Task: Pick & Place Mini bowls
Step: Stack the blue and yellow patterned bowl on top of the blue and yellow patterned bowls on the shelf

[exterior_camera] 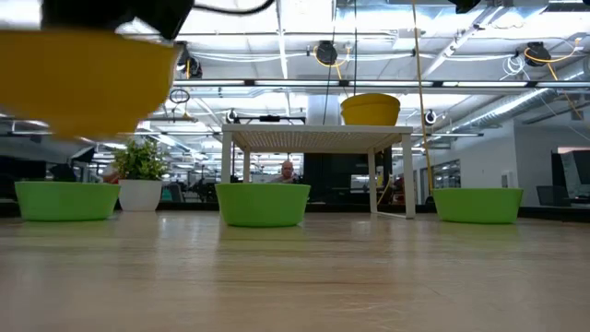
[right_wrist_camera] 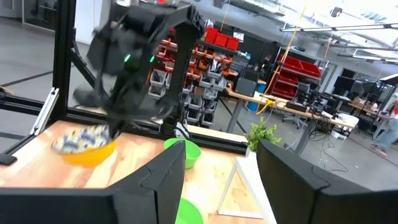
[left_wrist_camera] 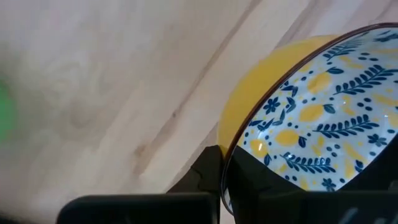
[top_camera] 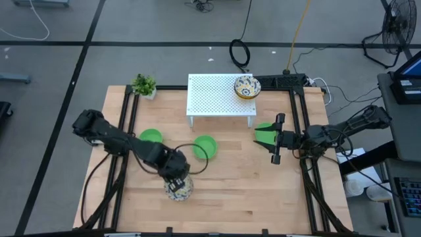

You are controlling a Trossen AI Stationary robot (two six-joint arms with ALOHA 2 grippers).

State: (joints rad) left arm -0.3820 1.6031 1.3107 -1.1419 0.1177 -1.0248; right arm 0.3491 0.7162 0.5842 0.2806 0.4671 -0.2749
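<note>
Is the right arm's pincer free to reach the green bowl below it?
Probably yes: the right pincer stands open and empty high above the green bowl, with nothing between them.

- The left gripper (top_camera: 177, 179) is low over the table's front, its fingers squeezed tight together.
- The right gripper (top_camera: 277, 137) waits at the right side, fingers apart.

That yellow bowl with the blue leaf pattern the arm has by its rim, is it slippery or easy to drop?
Probably stiff: the yellow bowl keeps its round shape while the left gripper pinches its rim. The glossy inside suggests a glazed, fairly slippery surface. Held at one edge, clear of the table, it might tilt or slip if jolted.
</note>
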